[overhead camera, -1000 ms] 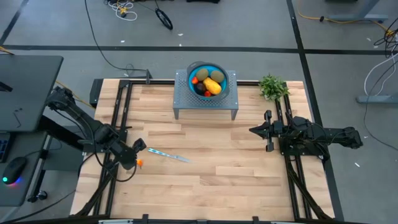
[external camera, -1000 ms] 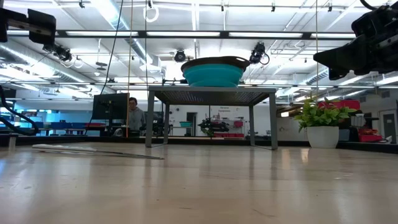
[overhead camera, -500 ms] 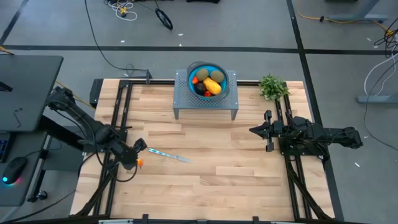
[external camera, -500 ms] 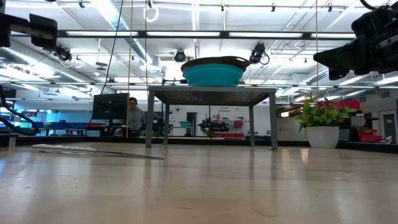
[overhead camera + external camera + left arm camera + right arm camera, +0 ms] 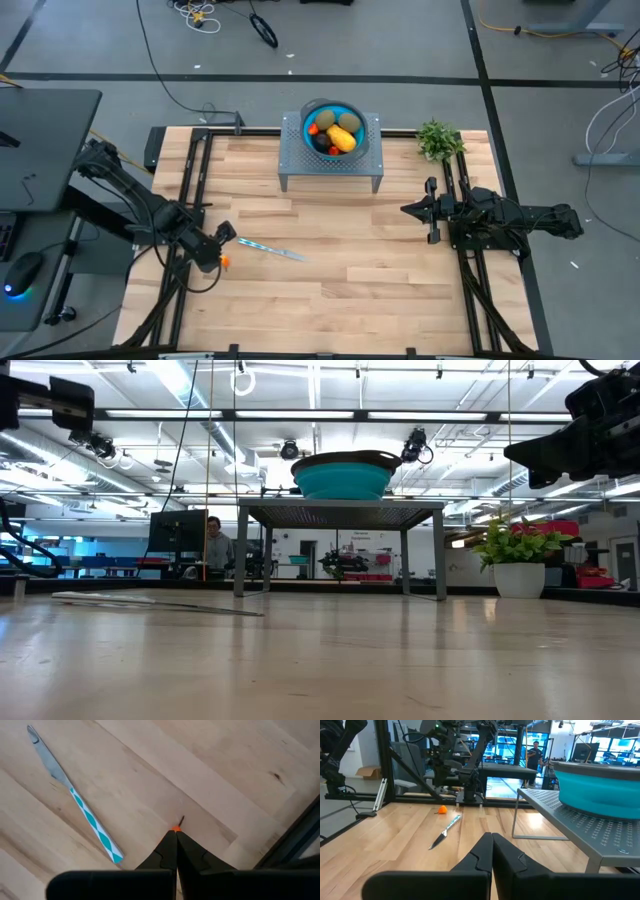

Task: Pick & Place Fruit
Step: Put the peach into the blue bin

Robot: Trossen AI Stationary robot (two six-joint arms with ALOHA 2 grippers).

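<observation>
Pale wooden planks make up the desk [image 5: 330, 260], with a grey perforated stand [image 5: 331, 160] at its far edge as the landmark. On the stand sits a blue bowl [image 5: 333, 127] holding most of the fruit [image 5: 340, 135]: two kiwis, a yellow-orange piece and small red ones. Well left of the stand and nearer the front, the left claw [image 5: 224, 238] is pinched shut beside a tiny orange fruit [image 5: 225, 262], with a teal-handled knife [image 5: 272, 250] just beyond. Right of the stand, the right claw [image 5: 408, 210] hovers shut and empty, near a potted plant [image 5: 438, 139].
</observation>
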